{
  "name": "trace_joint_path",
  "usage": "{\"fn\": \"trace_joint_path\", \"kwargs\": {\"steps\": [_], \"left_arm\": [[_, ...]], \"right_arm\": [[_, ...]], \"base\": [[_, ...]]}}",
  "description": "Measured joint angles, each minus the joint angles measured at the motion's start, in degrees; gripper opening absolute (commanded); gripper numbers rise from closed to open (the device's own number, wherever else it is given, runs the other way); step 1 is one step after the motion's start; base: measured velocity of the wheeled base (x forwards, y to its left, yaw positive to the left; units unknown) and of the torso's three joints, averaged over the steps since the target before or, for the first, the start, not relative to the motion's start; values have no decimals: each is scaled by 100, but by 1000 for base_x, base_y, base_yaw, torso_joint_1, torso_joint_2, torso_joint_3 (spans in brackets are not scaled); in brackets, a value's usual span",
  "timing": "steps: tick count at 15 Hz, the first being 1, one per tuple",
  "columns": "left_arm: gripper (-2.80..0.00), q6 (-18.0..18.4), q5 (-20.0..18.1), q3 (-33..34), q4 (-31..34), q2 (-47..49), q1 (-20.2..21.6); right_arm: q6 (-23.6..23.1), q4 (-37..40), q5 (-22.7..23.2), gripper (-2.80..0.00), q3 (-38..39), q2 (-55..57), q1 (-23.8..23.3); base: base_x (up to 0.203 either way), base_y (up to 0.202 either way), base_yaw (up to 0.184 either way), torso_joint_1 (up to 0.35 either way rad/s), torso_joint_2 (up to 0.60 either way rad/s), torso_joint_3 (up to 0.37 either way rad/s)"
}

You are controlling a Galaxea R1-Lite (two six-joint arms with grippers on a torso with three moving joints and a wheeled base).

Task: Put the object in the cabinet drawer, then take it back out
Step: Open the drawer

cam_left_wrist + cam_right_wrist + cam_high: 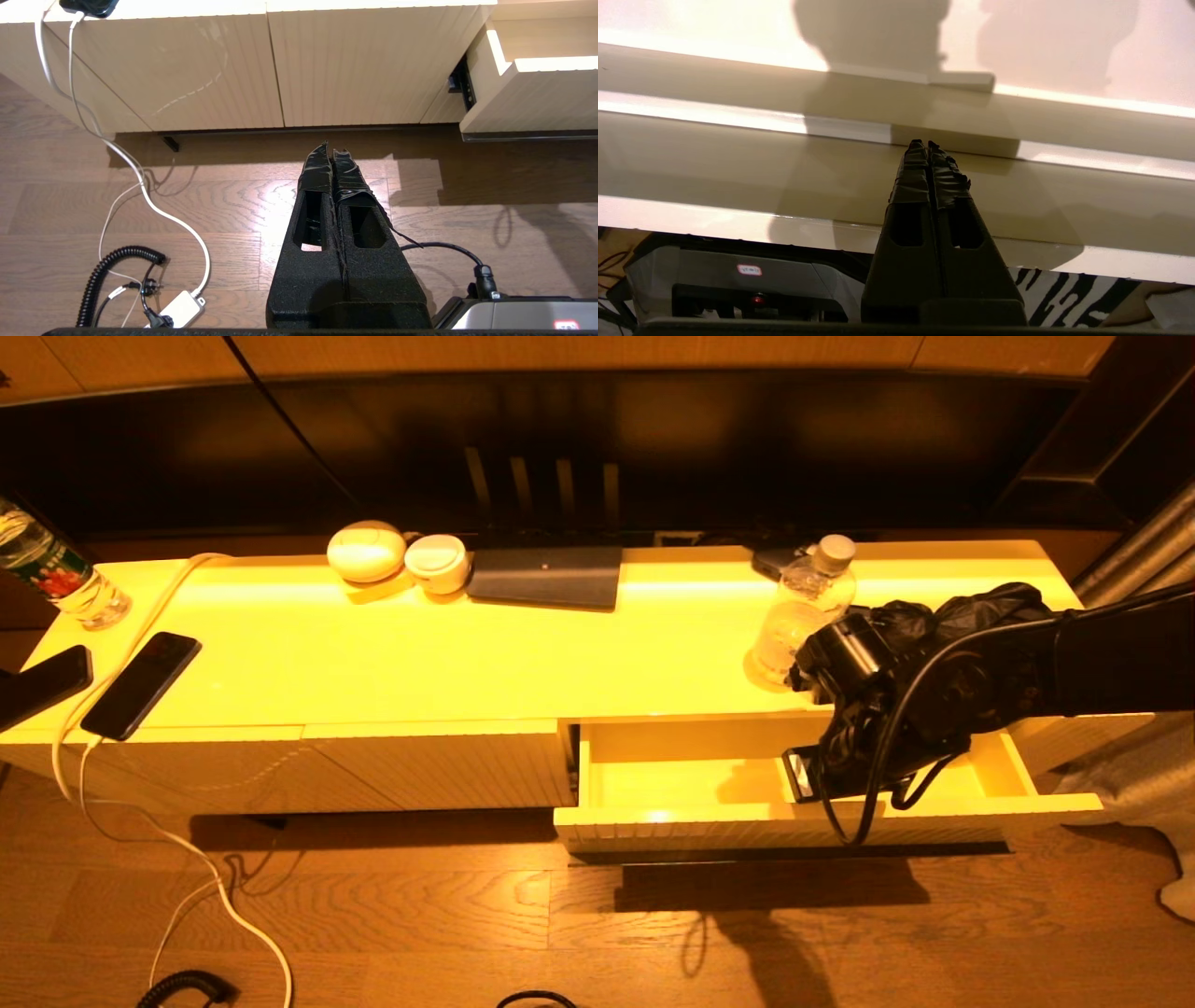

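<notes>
Pulling glossy drawer [672, 782] open from inside — right gripper [928, 145]

We are in a home living room: a long low cabinet [373, 653] on a wood floor [420, 915], a dark screen [560, 448] above its back edge, phones [140, 684] charging at its left end, water bottles [805, 607] on top.

My right arm and its black-wrapped wrist cover the right part of the wide cream-yellow cabinet drawer [681, 775], so the drawer bottom beneath my right gripper [928, 144] is hidden. The clear plastic water bottle [805, 607] behind that wrist is partly covered. The head view's edge crops the second bottle [51, 569].
</notes>
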Motion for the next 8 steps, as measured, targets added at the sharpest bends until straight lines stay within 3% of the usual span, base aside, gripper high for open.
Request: {"fn": "trace_joint_path", "kwargs": {"steps": [8], "left_arm": [[-280,-1,0,0,1,0,0]], "right_arm": [[228,689,44,-280,270,-58,37]], "base": [[0,0,0,0,0,0]]}}
